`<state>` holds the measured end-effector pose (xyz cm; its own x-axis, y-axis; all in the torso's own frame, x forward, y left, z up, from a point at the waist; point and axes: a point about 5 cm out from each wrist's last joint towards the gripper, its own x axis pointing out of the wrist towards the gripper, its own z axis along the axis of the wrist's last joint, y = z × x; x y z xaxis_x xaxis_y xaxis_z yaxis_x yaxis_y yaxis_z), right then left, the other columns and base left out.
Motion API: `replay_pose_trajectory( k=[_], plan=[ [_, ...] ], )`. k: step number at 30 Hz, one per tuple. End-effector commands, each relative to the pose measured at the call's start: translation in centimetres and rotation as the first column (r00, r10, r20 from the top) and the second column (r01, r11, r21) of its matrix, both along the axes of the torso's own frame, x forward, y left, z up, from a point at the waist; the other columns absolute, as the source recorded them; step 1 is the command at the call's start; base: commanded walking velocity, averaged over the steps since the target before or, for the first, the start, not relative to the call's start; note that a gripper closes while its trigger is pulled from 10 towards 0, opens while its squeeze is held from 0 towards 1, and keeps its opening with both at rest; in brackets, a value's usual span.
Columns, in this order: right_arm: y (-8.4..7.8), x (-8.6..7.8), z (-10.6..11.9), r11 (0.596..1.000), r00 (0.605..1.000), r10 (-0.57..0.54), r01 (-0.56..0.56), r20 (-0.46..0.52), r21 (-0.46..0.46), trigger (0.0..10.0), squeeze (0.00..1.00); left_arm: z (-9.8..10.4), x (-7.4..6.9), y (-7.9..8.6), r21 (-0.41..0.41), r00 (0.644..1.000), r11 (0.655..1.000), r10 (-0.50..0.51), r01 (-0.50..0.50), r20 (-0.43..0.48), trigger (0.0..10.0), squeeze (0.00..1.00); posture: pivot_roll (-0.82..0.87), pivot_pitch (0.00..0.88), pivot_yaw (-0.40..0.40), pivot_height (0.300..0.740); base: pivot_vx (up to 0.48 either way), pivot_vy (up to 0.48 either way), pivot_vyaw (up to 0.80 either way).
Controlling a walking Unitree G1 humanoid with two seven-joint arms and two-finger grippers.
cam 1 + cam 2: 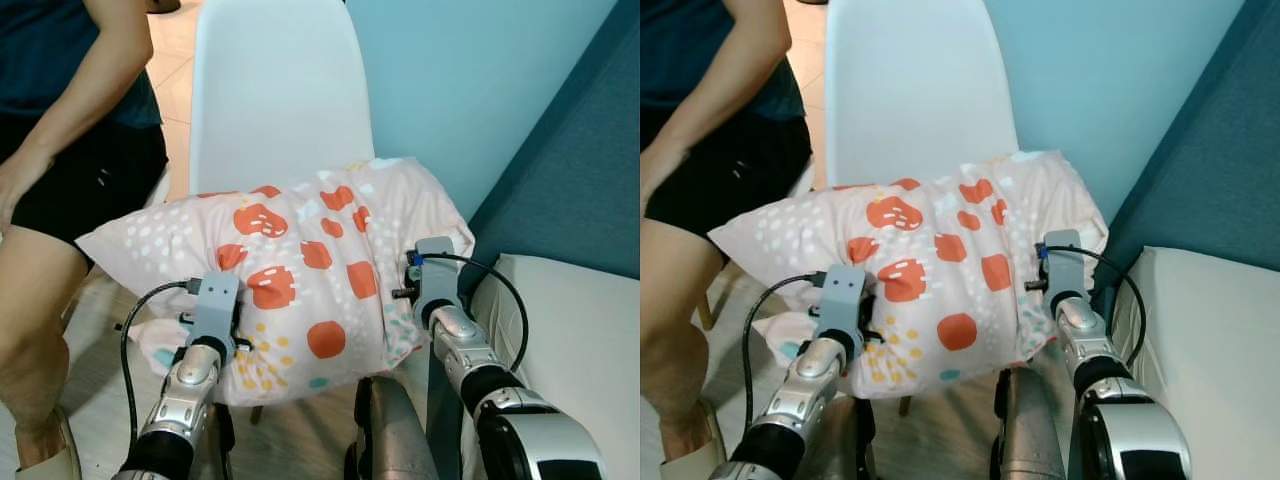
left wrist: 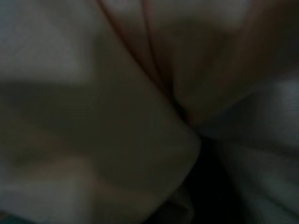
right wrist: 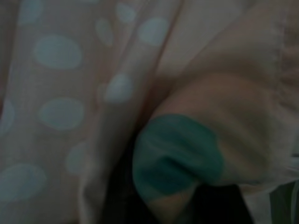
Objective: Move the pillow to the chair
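Pink pillow (image 1: 300, 270), no readable writing

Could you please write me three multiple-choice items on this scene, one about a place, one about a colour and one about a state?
1. Where is the pillow?
A. held between both arms on the seat of the chair
B. on the floor
C. on the sofa

2. What colour is the chair?
A. black
B. white
C. red

3. How does the person stand to the pillow?
A. sitting on it
B. gripping it
C. beside it

Answers: 1 A, the left gripper and the right gripper press in from either end. 2 B, its back is white. 3 C, the hand in view is off the pillow.
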<state>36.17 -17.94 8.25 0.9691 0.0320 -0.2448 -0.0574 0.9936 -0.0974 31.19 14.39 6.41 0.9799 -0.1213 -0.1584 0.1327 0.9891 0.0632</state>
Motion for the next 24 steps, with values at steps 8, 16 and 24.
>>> replay_pose_trajectory(
  k=[8, 16, 24],
  plan=[
    [0.9, -0.7, -0.8, 0.997, 0.999, 0.045, -0.046, 0.015, 0.065, 10.0, 1.00, -0.8, -3.5, 0.3, -0.023, 0.998, 0.999, -0.048, 0.047, -0.051, 10.0, 1.00, 0.10, 0.266, -0.066, 0.562, 0.000, 0.000, 0.00],
    [0.2, -1.9, -1.0, 0.992, 0.995, 0.049, -0.058, 0.085, 0.108, 10.0, 1.00, 1.3, -7.4, 3.1, -0.014, 0.999, 0.999, 0.048, -0.048, 0.003, 10.0, 1.00, 0.11, 0.266, -0.089, 0.562, 0.000, 0.000, 0.00],
    [-0.9, -3.4, -0.6, 0.995, 0.987, 0.028, -0.044, 0.160, 0.095, 10.0, 1.00, 3.3, -9.5, 3.9, -0.043, 0.996, 0.996, 0.081, -0.079, 0.039, 10.0, 1.00, 0.10, 0.256, -0.083, 0.562, 0.000, 0.000, 0.00]
  ],
)
